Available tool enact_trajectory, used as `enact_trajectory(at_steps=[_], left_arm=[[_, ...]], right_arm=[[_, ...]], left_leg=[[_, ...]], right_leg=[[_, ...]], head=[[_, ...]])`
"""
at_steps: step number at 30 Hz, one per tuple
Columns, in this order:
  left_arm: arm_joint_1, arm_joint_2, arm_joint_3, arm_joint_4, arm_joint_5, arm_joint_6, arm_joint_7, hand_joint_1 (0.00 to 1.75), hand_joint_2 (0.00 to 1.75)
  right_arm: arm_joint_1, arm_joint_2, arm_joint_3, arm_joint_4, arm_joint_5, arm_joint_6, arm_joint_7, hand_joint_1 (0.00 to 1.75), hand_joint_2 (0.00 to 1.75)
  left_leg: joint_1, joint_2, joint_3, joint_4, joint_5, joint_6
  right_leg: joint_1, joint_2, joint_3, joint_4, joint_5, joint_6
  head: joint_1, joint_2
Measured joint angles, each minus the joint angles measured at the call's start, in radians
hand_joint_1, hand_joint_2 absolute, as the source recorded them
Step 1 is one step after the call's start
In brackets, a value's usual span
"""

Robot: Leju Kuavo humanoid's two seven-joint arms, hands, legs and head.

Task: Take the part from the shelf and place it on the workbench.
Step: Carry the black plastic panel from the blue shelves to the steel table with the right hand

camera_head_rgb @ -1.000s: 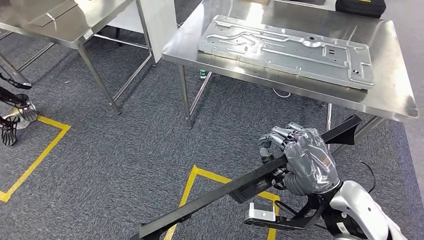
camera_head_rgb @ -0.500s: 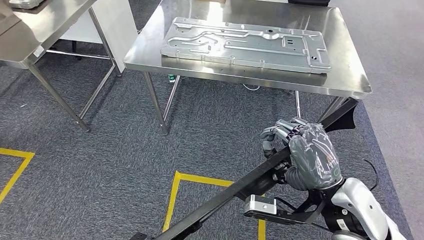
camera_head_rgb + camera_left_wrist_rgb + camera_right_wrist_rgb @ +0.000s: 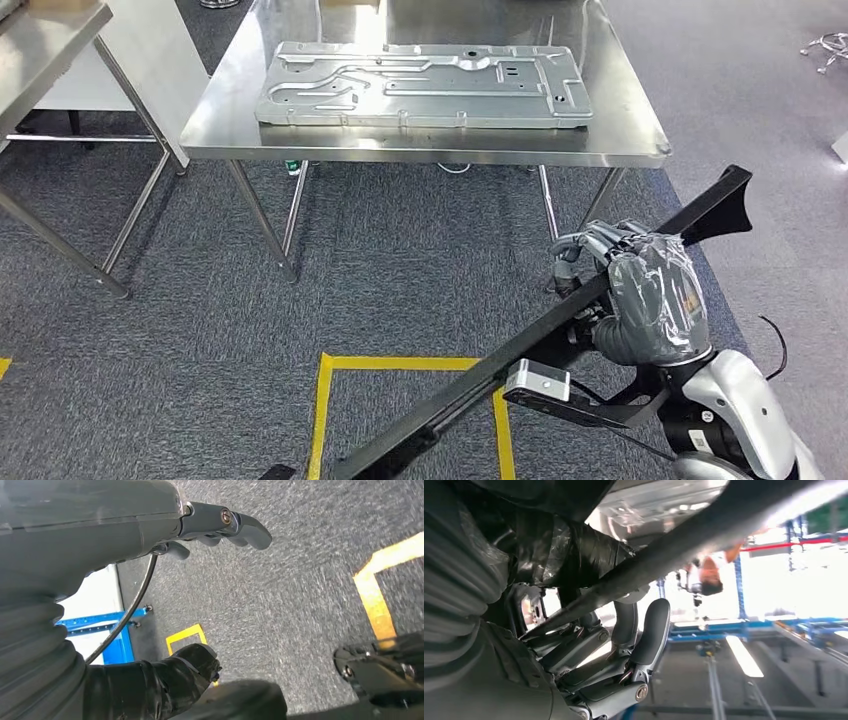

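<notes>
One long black part [image 3: 560,330] sits gripped in the right hand [image 3: 645,300], fingers wrapped around it, held slanted above the carpet and yellow floor tape [image 3: 400,365]. Left hand [image 3: 150,525] holds nothing, fingers loosely curled over the floor. Beyond: steel surface [image 3: 640,130] carrying a stamped metal panel [image 3: 420,85].

The part [image 3: 560,335] is a plain matte black bar, crossed by grey fingers [image 3: 590,245] of the right hand [image 3: 650,300], whose back is glossy grey with a small orange mark. Beyond the fingers, the bench [image 3: 640,120] is bright brushed steel, carrying a pale silver stamped panel [image 3: 420,85]. The floor [image 3: 200,330] is speckled dark grey carpet with yellow tape lines [image 3: 400,362]. The left hand [image 3: 150,525] is dark grey.
</notes>
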Motion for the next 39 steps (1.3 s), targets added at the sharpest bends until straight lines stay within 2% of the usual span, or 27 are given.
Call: enact_trajectory(at_steps=[2,4,5,6,7,8,9,11,12,15,17,18,20,21,22,23,25,26,27,29,31,32,34,36,37,38,39], left_arm=[[0.001,0.001,0.0,0.0,0.0,-0.002,-0.001,0.0,1.75],[0.003,0.002,0.0,0.0,0.0,-0.002,-0.002,0.0,1.75],[0.004,0.002,0.0,0.0,0.0,-0.003,-0.002,0.0,1.75],[0.005,0.003,0.0,0.0,0.0,-0.003,-0.002,0.0,1.75],[0.006,0.003,0.0,0.0,-0.001,-0.004,-0.002,0.0,1.75],[0.007,0.004,0.0,0.0,-0.002,-0.004,-0.003,0.0,1.75],[0.007,0.004,0.0,0.0,-0.003,-0.004,-0.004,0.0,1.75],[0.006,0.004,0.0,0.0,-0.005,-0.004,-0.006,0.0,1.75],[0.005,0.004,0.0,0.0,-0.005,-0.005,-0.007,0.0,1.75],[0.004,0.004,0.0,0.0,-0.006,-0.006,-0.009,0.0,1.75],[0.004,0.003,0.0,0.0,-0.006,-0.006,-0.01,0.0,1.75],[0.004,0.003,0.0,0.0,-0.007,-0.006,-0.01,0.0,1.75],[0.004,0.004,0.0,0.0,-0.008,-0.006,-0.012,0.0,1.75],[0.004,0.004,0.0,0.0,-0.009,-0.006,-0.012,0.0,1.75],[0.005,0.004,0.0,0.0,-0.01,-0.006,-0.013,0.0,1.75],[0.005,0.004,0.0,0.0,-0.01,-0.006,-0.014,0.0,1.75],[0.005,0.004,0.0,0.0,-0.01,-0.007,-0.014,0.0,1.75],[0.005,0.004,0.0,0.0,-0.011,-0.007,-0.015,0.0,1.75],[0.005,0.004,0.0,0.0,-0.011,-0.007,-0.015,0.0,1.75],[0.004,0.004,0.0,0.0,-0.013,-0.007,-0.016,0.0,1.75],[0.004,0.004,0.0,0.0,-0.014,-0.007,-0.017,0.0,1.75],[0.004,0.004,0.0,0.0,-0.015,-0.007,-0.018,0.0,1.75],[0.004,0.004,0.0,0.0,-0.015,-0.006,-0.019,0.0,1.75],[0.005,0.005,0.0,0.0,-0.015,-0.006,-0.02,0.0,1.75],[0.006,0.005,0.0,0.0,-0.015,-0.006,-0.02,0.0,1.75],[0.007,0.005,0.0,0.0,-0.016,-0.006,-0.021,0.0,1.75],[0.008,0.005,0.0,0.0,-0.016,-0.006,-0.021,0.0,1.75]], right_arm=[[-0.003,0.003,-0.01,0.0,-0.001,0.005,0.003,1.75,1.75],[-0.005,0.009,-0.014,0.0,-0.001,0.006,0.004,1.75,1.75],[-0.005,0.013,-0.014,0.001,0.0,0.007,0.004,1.75,1.75],[-0.005,0.016,-0.014,0.001,0.0,0.008,0.004,1.75,1.75],[-0.005,0.018,-0.014,0.002,0.0,0.008,0.004,1.75,1.75],[-0.005,0.02,-0.014,0.002,0.001,0.008,0.004,1.75,1.75],[-0.005,0.022,-0.014,0.002,0.003,0.008,0.003,1.75,1.75],[-0.007,0.025,-0.014,0.003,0.006,0.008,-0.001,1.75,1.75],[-0.009,0.026,-0.014,0.003,0.007,0.008,-0.002,1.75,1.75],[-0.011,0.028,-0.016,0.005,0.01,0.008,-0.005,1.75,1.75],[-0.014,0.028,-0.018,0.006,0.014,0.009,-0.006,1.75,1.75],[-0.016,0.029,-0.019,0.007,0.015,0.009,-0.007,1.75,1.75],[-0.017,0.03,-0.019,0.01,0.018,0.012,-0.008,1.75,1.75],[-0.016,0.03,-0.019,0.013,0.019,0.015,-0.008,1.75,1.75],[-0.015,0.03,-0.019,0.015,0.019,0.017,-0.008,1.75,1.75],[-0.014,0.03,-0.019,0.017,0.02,0.018,-0.008,1.75,1.75],[-0.015,0.03,-0.019,0.019,0.02,0.019,-0.008,1.75,1.75],[-0.016,0.03,-0.019,0.02,0.021,0.019,-0.009,1.75,1.75],[-0.017,0.031,-0.019,0.02,0.021,0.019,-0.009,1.75,1.75],[-0.018,0.031,-0.019,0.022,0.023,0.019,-0.01,1.75,1.75],[-0.019,0.031,-0.019,0.022,0.025,0.019,-0.01,1.75,1.75],[-0.02,0.031,-0.019,0.022,0.025,0.019,-0.01,1.75,1.75],[-0.023,0.031,-0.019,0.022,0.026,0.019,-0.011,1.75,1.75],[-0.024,0.032,-0.019,0.024,0.027,0.02,-0.011,1.75,1.75],[-0.024,0.032,-0.019,0.025,0.027,0.02,-0.011,1.75,1.75],[-0.024,0.032,-0.019,0.026,0.027,0.02,-0.011,1.75,1.75],[-0.024,0.032,-0.019,0.027,0.027,0.02,-0.011,1.75,1.75]], left_leg=[[0.003,-0.033,-0.019,0.047,-0.033,-0.008],[0.005,-0.076,-0.078,0.166,-0.093,-0.01],[0.005,-0.085,-0.112,0.229,-0.115,-0.011],[0.005,-0.088,-0.137,0.271,-0.121,-0.011],[0.005,-0.089,-0.147,0.278,-0.107,-0.011],[0.005,-0.09,-0.137,0.245,-0.075,-0.009],[0.005,-0.091,-0.111,0.181,-0.032,-0.005],[0.003,-0.098,-0.058,0.059,0.019,0.002],[0.001,-0.101,-0.045,0.028,0.026,0.005],[0.0,-0.1,-0.037,0.009,0.029,0.016],[0.004,-0.097,-0.025,-0.006,0.033,0.027],[0.006,-0.095,-0.02,-0.012,0.034,0.031],[0.005,-0.092,-0.016,-0.013,0.031,0.036],[0.004,-0.09,-0.015,-0.012,0.029,0.037],[0.004,-0.089,-0.013,-0.011,0.026,0.036],[0.005,-0.089,-0.009,-0.009,0.022,0.034],[0.006,-0.088,0.001,-0.006,0.011,0.026],[0.005,-0.088,0.004,-0.003,0.005,0.021],[0.003,-0.088,0.006,-0.002,0.001,0.016],[0.001,-0.086,0.006,-0.003,-0.003,0.004],[0.004,-0.084,0.007,0.002,-0.012,-0.007],[0.005,-0.085,-0.001,0.025,-0.025,-0.011],[0.007,-0.088,-0.055,0.134,-0.073,-0.015],[0.007,-0.088,-0.136,0.266,-0.112,-0.016],[0.007,-0.088,-0.162,0.294,-0.106,-0.015],[0.007,-0.089,-0.168,0.284,-0.081,-0.013],[0.006,-0.089,-0.153,0.233,-0.037,-0.01]], right_leg=[[-0.004,0.008,0.006,-0.01,0.004,-0.014],[-0.005,0.015,0.01,-0.013,0.003,-0.024],[-0.003,0.02,0.01,-0.012,0.002,-0.026],[-0.001,0.025,0.01,-0.01,0.0,-0.028],[0.0,0.031,0.011,-0.008,-0.002,-0.029],[0.001,0.037,0.012,-0.004,-0.006,-0.029],[0.001,0.042,0.014,0.0,-0.01,-0.028],[0.003,0.051,0.015,0.008,-0.018,-0.022],[0.004,0.053,0.014,0.01,-0.02,-0.018],[0.002,0.056,0.012,0.009,-0.021,-0.002],[0.0,0.049,0.0,0.04,-0.042,0.008],[-0.001,0.044,-0.02,0.083,-0.064,0.013],[-0.006,0.038,-0.088,0.209,-0.115,0.021],[-0.01,0.037,-0.118,0.259,-0.127,0.025],[-0.014,0.036,-0.132,0.277,-0.12,0.029],[-0.017,0.033,-0.126,0.254,-0.093,0.031],[-0.023,0.024,-0.067,0.127,-0.021,0.033],[-0.021,0.02,-0.036,0.066,-0.001,0.032],[-0.018,0.018,-0.017,0.028,0.006,0.028],[-0.011,0.02,-0.01,0.011,-0.002,0.017],[-0.012,0.025,-0.004,0.006,-0.004,0.003],[-0.013,0.026,0.001,0.003,-0.005,-0.006],[-0.011,0.026,0.012,-0.001,-0.011,-0.021],[-0.005,0.028,0.019,0.0,-0.02,-0.03],[-0.003,0.03,0.024,0.0,-0.024,-0.031],[-0.001,0.033,0.031,0.0,-0.029,-0.031],[0.0,0.035,0.04,0.0,-0.035,-0.03]], head=[[-0.001,0.0],[-0.001,0.0],[-0.001,0.0],[-0.001,0.0],[-0.001,0.0],[-0.001,0.0],[-0.001,0.0],[-0.001,0.0],[-0.001,0.0],[0.0,0.0],[0.0,0.0],[0.0,0.0],[0.0,0.0],[0.0,0.0],[0.0,0.0],[0.0,0.0],[0.0,0.0],[0.0,0.0],[0.0,0.0],[0.0,0.0],[0.0,0.0],[0.0,0.0],[-0.001,0.0],[-0.001,0.0],[-0.001,0.0],[-0.001,0.0],[-0.001,0.0]])
